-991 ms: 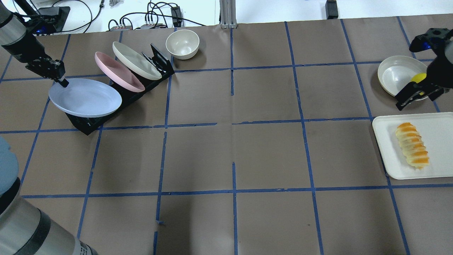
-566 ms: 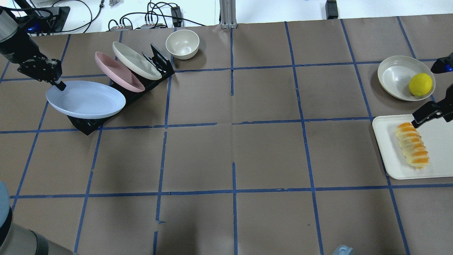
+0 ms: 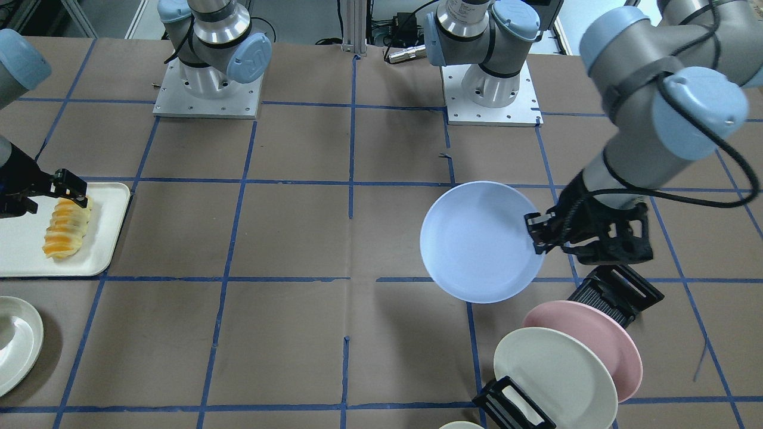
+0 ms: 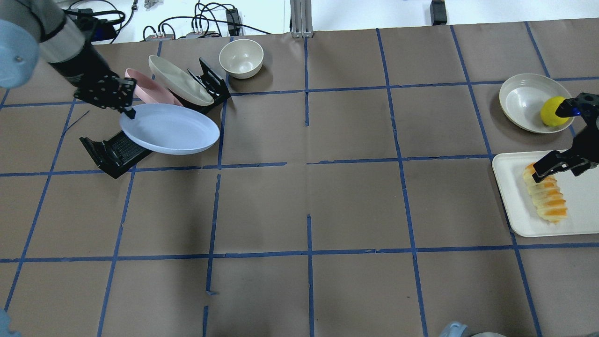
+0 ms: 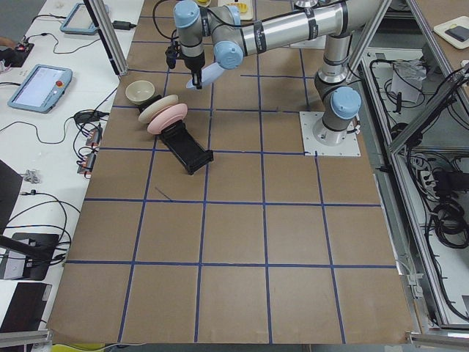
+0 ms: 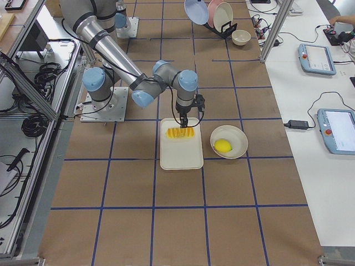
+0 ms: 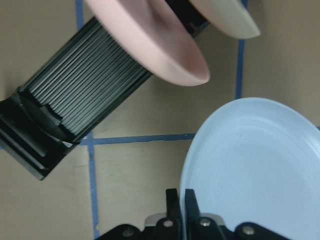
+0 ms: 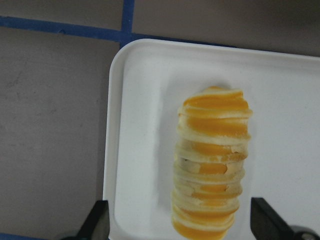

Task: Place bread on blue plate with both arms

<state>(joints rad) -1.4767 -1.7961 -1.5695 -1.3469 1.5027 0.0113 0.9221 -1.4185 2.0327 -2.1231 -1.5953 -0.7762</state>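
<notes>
My left gripper [image 4: 128, 111] is shut on the rim of the pale blue plate [image 4: 171, 130] and holds it in the air beside the black rack [image 4: 110, 150]. The left wrist view shows the fingers [image 7: 172, 202] pinching the plate's edge [image 7: 250, 170]. The plate also shows in the front view [image 3: 477, 241]. The orange and yellow bread [image 4: 547, 199] lies on a white tray [image 4: 578, 206] at the right. My right gripper [image 4: 554, 169] is open just above the bread's far end; its fingers straddle the loaf [image 8: 212, 165] without touching it.
A pink plate [image 4: 140, 82] and a cream plate [image 4: 180, 84] lean in the rack. A cream bowl [image 4: 241, 57] stands behind it. A white dish [image 4: 524, 100] with a yellow lemon [image 4: 553, 112] sits behind the tray.
My left gripper has lifted the blue plate off the rack and carried it to the right. My right gripper has moved from the lemon dish to the bread's far end.
</notes>
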